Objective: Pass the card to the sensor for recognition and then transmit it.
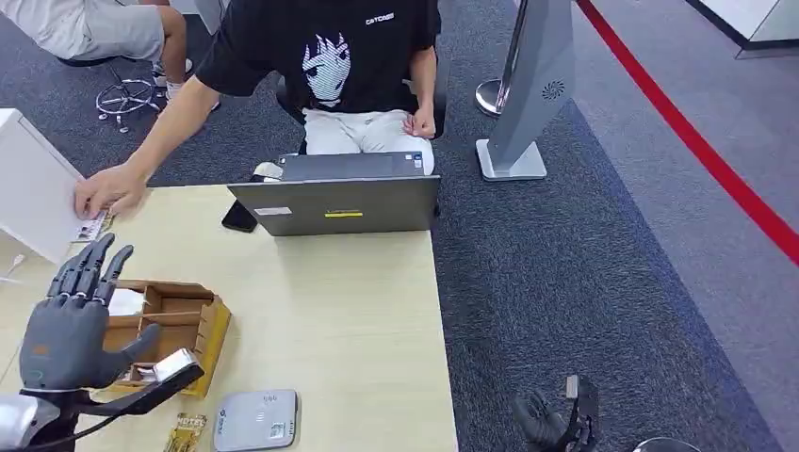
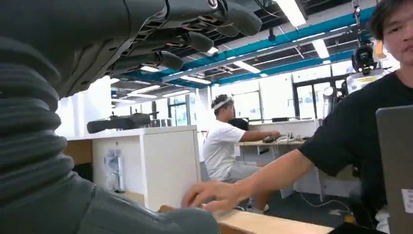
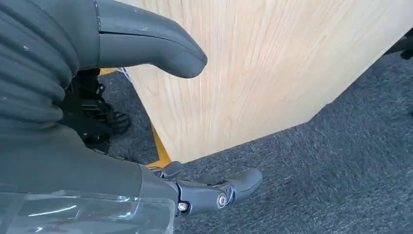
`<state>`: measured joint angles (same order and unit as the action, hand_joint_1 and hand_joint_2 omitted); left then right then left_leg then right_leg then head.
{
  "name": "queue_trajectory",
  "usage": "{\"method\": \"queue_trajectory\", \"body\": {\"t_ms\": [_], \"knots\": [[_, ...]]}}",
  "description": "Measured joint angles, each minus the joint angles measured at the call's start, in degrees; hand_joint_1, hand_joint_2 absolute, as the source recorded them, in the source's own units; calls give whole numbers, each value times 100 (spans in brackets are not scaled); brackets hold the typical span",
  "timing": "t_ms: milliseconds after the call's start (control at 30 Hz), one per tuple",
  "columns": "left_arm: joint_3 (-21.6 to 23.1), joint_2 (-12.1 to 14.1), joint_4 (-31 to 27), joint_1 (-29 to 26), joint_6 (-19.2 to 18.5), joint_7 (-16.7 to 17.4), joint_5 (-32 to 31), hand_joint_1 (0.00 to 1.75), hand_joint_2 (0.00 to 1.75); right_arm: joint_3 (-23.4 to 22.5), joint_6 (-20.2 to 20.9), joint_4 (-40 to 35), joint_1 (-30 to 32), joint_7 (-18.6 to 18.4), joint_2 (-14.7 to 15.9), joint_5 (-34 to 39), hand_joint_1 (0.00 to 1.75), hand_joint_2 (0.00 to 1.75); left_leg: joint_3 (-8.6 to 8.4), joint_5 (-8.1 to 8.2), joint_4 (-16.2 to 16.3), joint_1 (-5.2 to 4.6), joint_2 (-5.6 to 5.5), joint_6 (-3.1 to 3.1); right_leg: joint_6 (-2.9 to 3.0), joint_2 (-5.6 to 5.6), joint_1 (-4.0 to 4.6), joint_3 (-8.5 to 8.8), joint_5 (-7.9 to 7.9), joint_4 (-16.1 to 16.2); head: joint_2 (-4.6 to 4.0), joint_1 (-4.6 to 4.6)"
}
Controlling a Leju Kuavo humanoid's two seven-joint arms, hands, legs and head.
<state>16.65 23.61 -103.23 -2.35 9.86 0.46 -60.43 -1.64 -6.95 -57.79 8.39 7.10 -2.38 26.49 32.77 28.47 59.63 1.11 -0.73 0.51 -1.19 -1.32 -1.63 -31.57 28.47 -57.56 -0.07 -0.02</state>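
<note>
Over the table's [image 1: 358, 311] near-left part, at about eight o'clock in the head view, the left hand [image 1: 71, 315] hangs raised, fingers spread apart and holding nothing. Just beneath it sits a wooden tray [image 1: 193, 320] with compartments. At five o'clock from the tray, close to the table's near edge, lies the grey sensor [image 1: 255, 420], flat, with bare wood to its right as far as the table's right edge. At eleven o'clock, a person's hand [image 1: 111, 191] presses on the card [image 1: 91, 229] beside a white box [image 1: 33, 184] at the left edge. A laptop [image 1: 337, 202] stands along the far edge. Off the table, at five o'clock, the right hand [image 1: 546, 419] hangs over grey carpet [image 1: 584, 273], fingers loosely apart, holding nothing.
</note>
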Motion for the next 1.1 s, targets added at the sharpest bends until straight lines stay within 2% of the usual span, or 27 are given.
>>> {"method": "queue_trajectory", "body": {"t_ms": [300,367,433,600,867,1000,1100], "knots": [[118,0,-46,-45,-22,-4,2,0,175,-2,15,-13,2,-2,0,-2,0,175,-2,-1,0,2,0,1,1,0,1,1,-1,-1,0,0],[219,-4,-74,-118,-107,-96,-40,0,175,-4,35,-13,1,0,0,-9,0,175,-1,-1,0,1,0,1,1,0,0,3,-1,-1,0,0],[477,-35,-87,-273,-118,-101,-265,0,175,-11,55,-13,-2,0,0,-9,0,175,0,0,0,0,1,0,0,-1,0,1,0,0,0,0],[913,-76,-87,-469,-81,13,-365,0,175,-22,61,-13,-16,0,0,-11,0,175,2,2,0,-1,0,-1,-3,1,-1,1,2,2,0,0],[1364,-52,-77,-648,2,501,-205,0,175,-31,50,-13,-23,2,0,-44,0,175,0,1,-1,1,0,-1,-2,2,1,1,1,1,0,0],[1375,35,-53,-825,302,901,-37,0,175,-72,33,-48,7,0,0,-81,0,175,1,1,-2,2,0,0,-2,1,1,1,2,0,0,0],[1235,94,-50,-1077,746,1181,83,0,175,-118,-20,-114,53,-2,0,-79,0,175,1,2,-2,2,1,0,-2,0,1,0,3,0,0,-2]]}}
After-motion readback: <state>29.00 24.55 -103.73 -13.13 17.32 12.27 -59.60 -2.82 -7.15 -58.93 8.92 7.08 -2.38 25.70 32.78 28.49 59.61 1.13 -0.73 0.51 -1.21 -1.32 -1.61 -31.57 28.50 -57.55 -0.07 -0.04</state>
